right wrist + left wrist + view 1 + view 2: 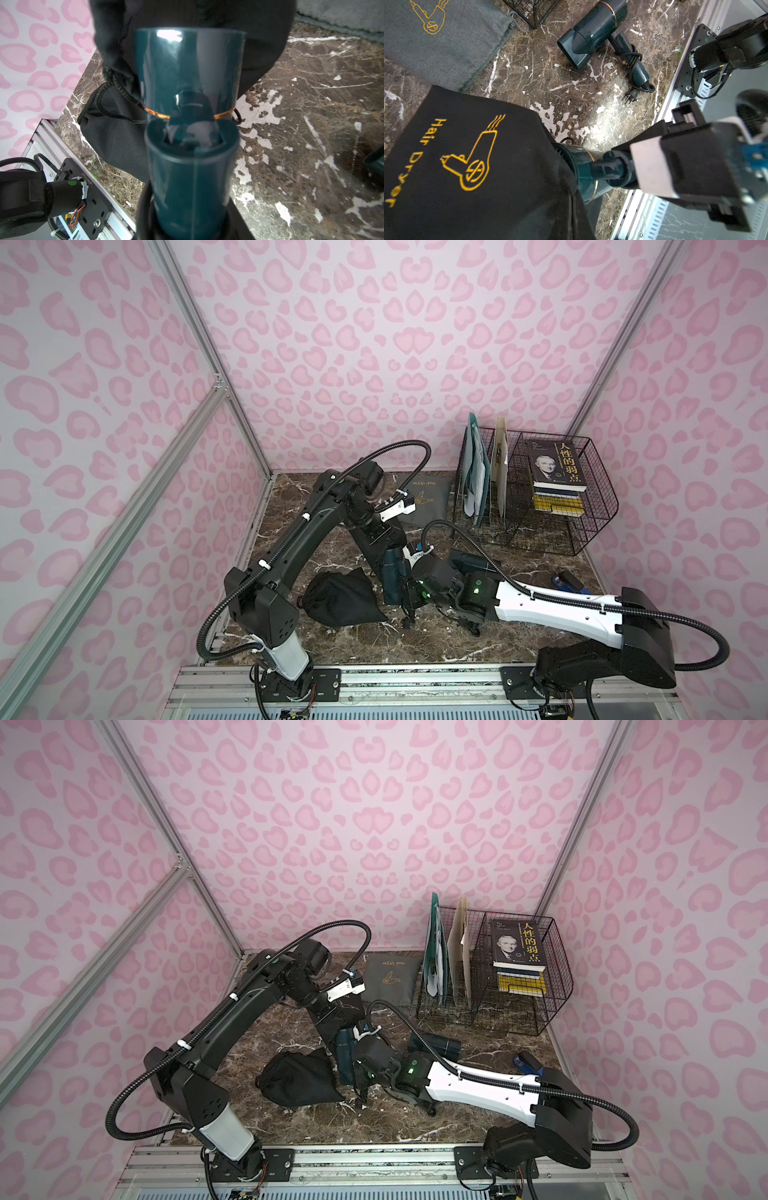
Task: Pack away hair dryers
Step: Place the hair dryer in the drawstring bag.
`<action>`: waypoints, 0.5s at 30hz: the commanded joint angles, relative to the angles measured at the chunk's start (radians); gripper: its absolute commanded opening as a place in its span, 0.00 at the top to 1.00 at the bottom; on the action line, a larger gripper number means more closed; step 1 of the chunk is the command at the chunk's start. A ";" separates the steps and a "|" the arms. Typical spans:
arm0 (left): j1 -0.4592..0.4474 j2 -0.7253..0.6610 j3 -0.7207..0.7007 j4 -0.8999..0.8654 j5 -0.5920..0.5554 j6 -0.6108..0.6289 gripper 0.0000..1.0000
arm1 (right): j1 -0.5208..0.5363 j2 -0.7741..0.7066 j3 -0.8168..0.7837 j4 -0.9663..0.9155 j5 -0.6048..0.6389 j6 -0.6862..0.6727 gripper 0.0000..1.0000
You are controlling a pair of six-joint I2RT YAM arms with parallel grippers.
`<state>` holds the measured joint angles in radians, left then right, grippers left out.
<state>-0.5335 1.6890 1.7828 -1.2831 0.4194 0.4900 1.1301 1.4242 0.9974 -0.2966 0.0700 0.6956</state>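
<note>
Left wrist view, teal dryer (582,166) half hidden by black pouch (488,187)

Enclosure with pink leopard-print walls (374,344) on aluminium struts (197,327). Dark brown, white-veined marble tabletop (457,639). Black wire rack (598,510) holding books (555,464) and folders (473,472) in the far right corner. Aluminium rail (415,680) along the near edge.
</note>
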 commanded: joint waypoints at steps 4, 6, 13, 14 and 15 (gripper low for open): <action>-0.034 -0.031 -0.049 0.032 0.022 -0.020 0.98 | 0.024 0.016 0.037 0.050 -0.030 -0.021 1.00; -0.034 -0.034 -0.066 0.049 0.012 -0.025 0.98 | 0.038 0.011 0.039 0.056 -0.040 -0.019 1.00; -0.039 -0.040 -0.068 0.046 0.046 -0.042 0.98 | 0.038 -0.004 0.019 0.079 -0.050 0.016 1.00; -0.039 -0.043 -0.070 0.046 0.053 -0.045 0.98 | 0.032 -0.007 0.014 0.076 -0.043 0.029 1.00; -0.039 -0.048 -0.072 0.045 0.059 -0.048 0.98 | 0.024 -0.012 0.004 0.079 -0.041 0.040 1.00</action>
<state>-0.5713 1.6566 1.7153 -1.2530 0.4362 0.4538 1.1629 1.4208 1.0157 -0.2741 0.0219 0.7017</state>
